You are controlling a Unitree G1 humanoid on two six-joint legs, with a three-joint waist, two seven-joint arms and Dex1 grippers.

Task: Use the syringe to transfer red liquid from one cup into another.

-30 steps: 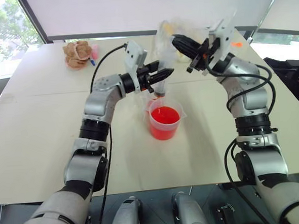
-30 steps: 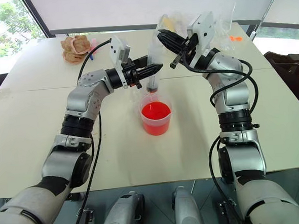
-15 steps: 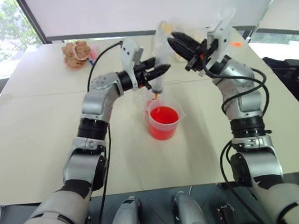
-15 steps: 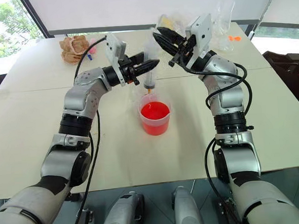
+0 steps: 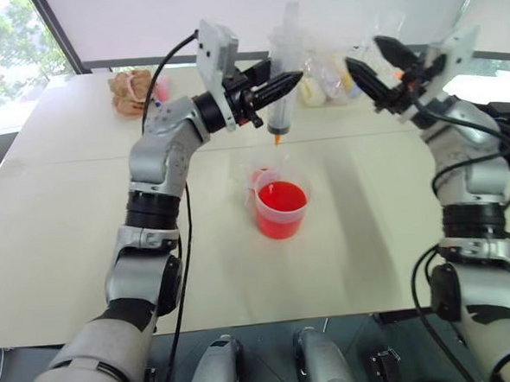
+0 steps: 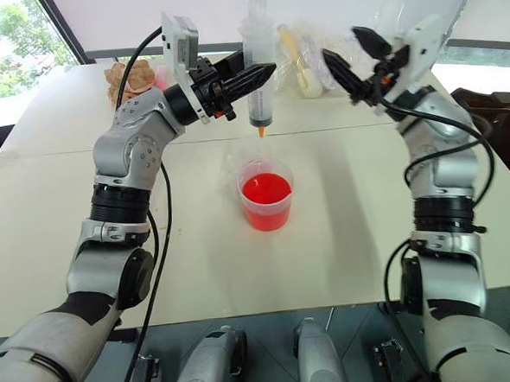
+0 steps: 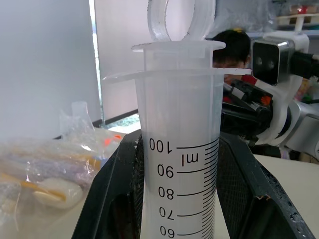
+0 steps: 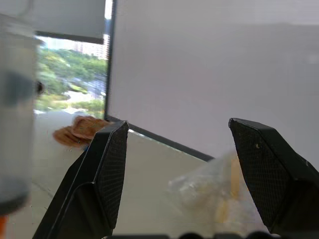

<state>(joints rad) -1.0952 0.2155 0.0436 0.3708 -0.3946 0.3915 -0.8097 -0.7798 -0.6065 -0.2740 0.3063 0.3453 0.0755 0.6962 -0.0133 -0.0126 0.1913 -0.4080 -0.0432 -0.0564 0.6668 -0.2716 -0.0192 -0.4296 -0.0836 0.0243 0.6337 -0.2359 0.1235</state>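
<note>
Currently the left gripper (image 6: 263, 70) is clenched on the barrel of the syringe (image 6: 257, 65), holding it upright above the table (image 6: 58, 229). The black fingers (image 7: 112, 194) press the clear barrel from both sides just below the finger flange; the printed scale runs down from the 100 ml mark between them. The plunger ring stands just above the flange. The orange tip (image 6: 261, 133) points down and hangs in the air, clear of the rim of the beaker (image 6: 266, 201) and a little behind it in the head views.

The beaker stands upright on the table between the two arms, roughly half filled with red liquid (image 6: 264, 189). Its pouring lip and handle are hard to make out.

The right gripper (image 6: 357, 53) is off to the right of the syringe, well apart from it, with its two fingers (image 8: 107, 169) spread wide and nothing between them. It is raised above the table and points toward the far side.

At the far edge lie clear plastic bags (image 6: 312, 66) with pale yellowish contents, and at the far left a brownish lumpy object (image 6: 131, 76). The colourless cup cannot be told apart from the bags.
</note>
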